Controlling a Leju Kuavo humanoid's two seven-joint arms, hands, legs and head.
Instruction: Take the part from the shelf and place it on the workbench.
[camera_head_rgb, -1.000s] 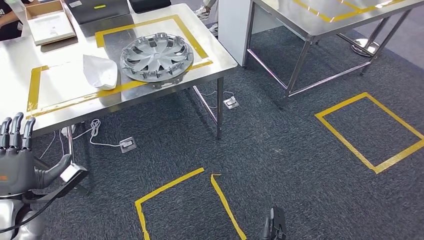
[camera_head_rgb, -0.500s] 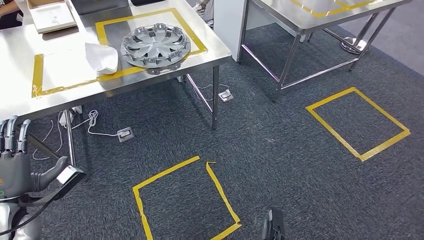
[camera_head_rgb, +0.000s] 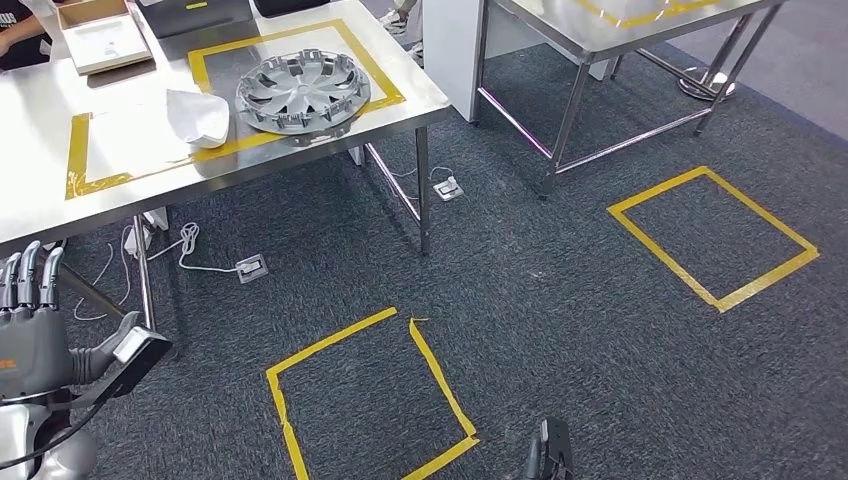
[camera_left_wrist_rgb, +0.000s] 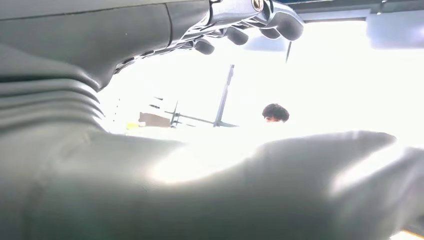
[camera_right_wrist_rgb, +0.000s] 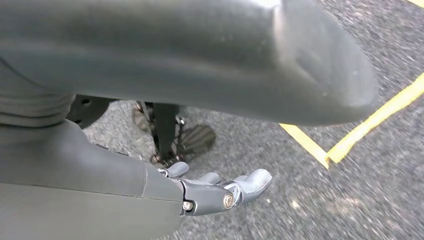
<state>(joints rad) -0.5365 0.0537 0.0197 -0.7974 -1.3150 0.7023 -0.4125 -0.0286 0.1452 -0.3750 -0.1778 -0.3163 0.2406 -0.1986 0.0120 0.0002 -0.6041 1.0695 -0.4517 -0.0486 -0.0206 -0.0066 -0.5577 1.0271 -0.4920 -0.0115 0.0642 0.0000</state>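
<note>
Grey ribbed-cuffed left hand (camera_head_rgb: 35, 335), black cable, silver forearm.

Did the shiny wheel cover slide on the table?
No. The wheel cover sits in the same yellow tape frame beside the white piece; the camera moved.

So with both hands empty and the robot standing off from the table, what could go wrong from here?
The hubcap lies close to the table edge, with a white piece beside it; a careless reach could push either off. A white cable and floor boxes lie under the table, a possible trip hazard. The raised left hand is well back from the table edge.
</note>
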